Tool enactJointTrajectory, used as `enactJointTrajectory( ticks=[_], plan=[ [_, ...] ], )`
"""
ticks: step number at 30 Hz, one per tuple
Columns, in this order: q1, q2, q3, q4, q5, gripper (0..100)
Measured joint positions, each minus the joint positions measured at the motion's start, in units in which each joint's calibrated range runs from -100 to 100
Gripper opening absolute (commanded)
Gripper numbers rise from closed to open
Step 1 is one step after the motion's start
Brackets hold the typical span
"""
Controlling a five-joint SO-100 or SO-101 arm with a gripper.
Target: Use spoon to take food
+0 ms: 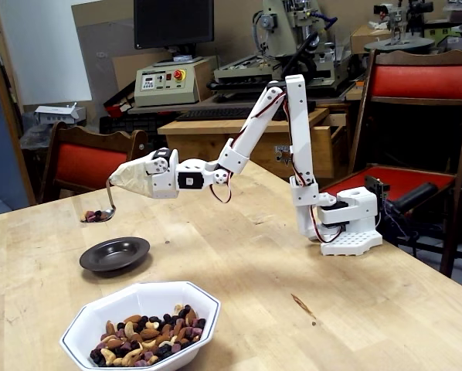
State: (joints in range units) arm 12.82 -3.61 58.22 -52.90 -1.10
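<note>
My gripper (pixel 127 179) is stretched out to the left above the wooden table (pixel 246 255). It is wrapped in beige tape and shut, with the spoon (pixel 101 212) fixed in the wrapping. The thin bent handle hangs down from it. The spoon bowl is level, holds some dark and tan food pieces, and hovers above and behind the small dark plate (pixel 114 253). The rest of the food (pixel 147 335), tan nuts mixed with dark purple-brown pieces, fills a white octagonal bowl (pixel 186 297) at the front of the table.
The white arm base (pixel 347 224) stands at the right edge of the table. Red chairs (pixel 84 162) stand behind the table at left and at right (pixel 416 85). Workshop machines fill the background.
</note>
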Motion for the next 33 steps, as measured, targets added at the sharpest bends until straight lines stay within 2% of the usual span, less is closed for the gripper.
enactJointTrajectory(
  ticks=[25,33],
  plan=[
    [0.4,0.0,0.0,0.0,0.0,4],
    [0.8,0.0,5.1,0.0,0.0,4]
  ],
)
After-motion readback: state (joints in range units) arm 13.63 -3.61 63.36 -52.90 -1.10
